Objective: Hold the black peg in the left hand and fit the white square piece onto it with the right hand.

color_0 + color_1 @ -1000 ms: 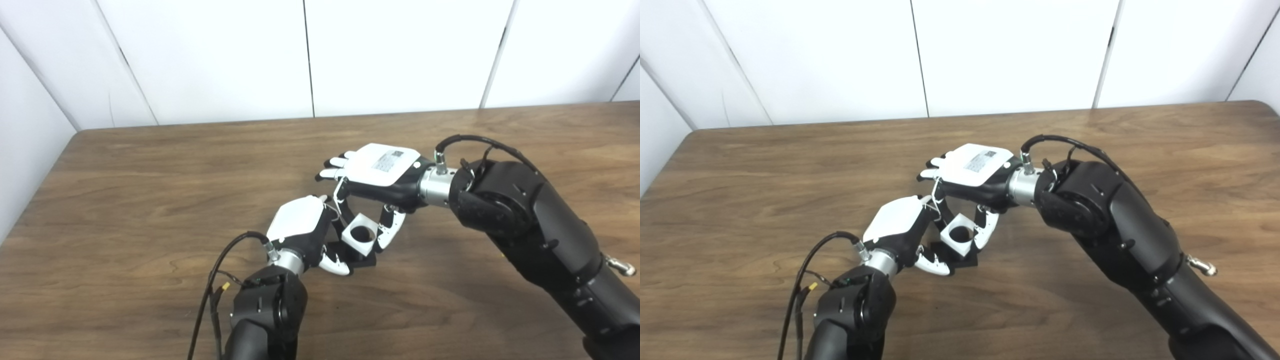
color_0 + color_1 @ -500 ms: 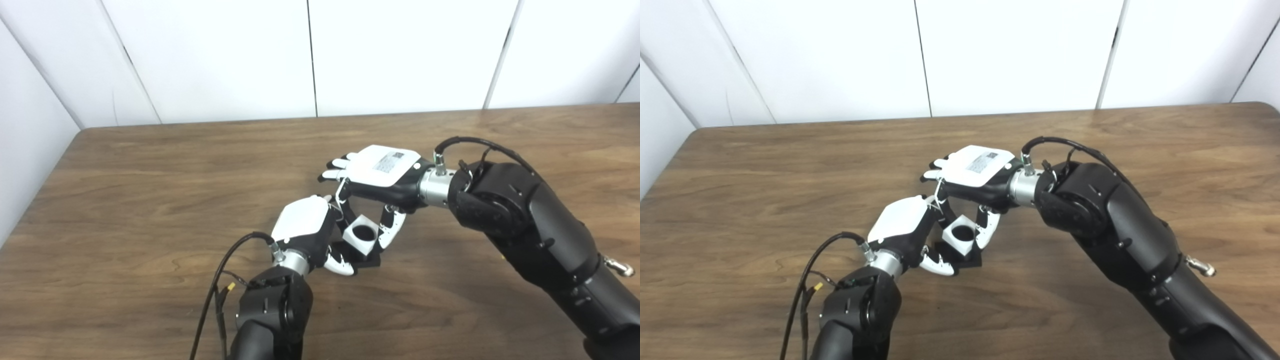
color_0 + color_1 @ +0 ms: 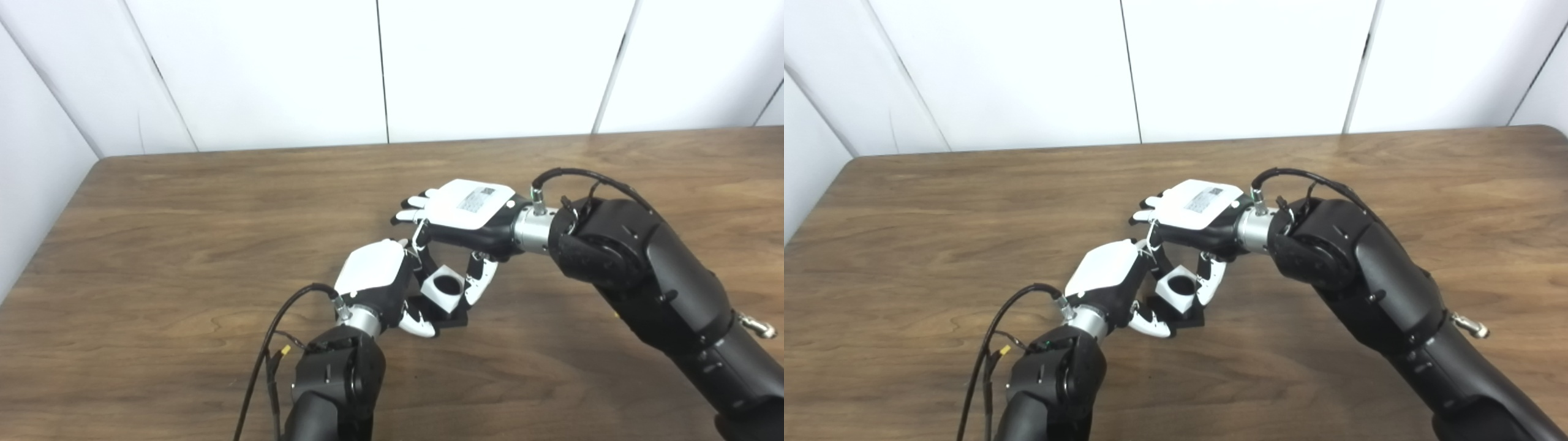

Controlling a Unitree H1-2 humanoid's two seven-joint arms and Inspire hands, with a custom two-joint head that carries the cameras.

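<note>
Glossy black jointed arms, silver metal wrist collars, left hand (image 3: pixel 375 277) and right hand (image 3: pixel 468 211) with white back plates, black-tipped white fingers, black looping cables

Only one bit of print shows anywhere: a small grey label on the white back cover of the right hand (image 3: pixel 468 205), set toward the wrist end. Its lines are too fine and blurred to make out a single word or number. The left hand (image 3: pixel 373 275) has a plain white cover, and the wooden table (image 3: pixel 184 245) carries no marking.
</note>
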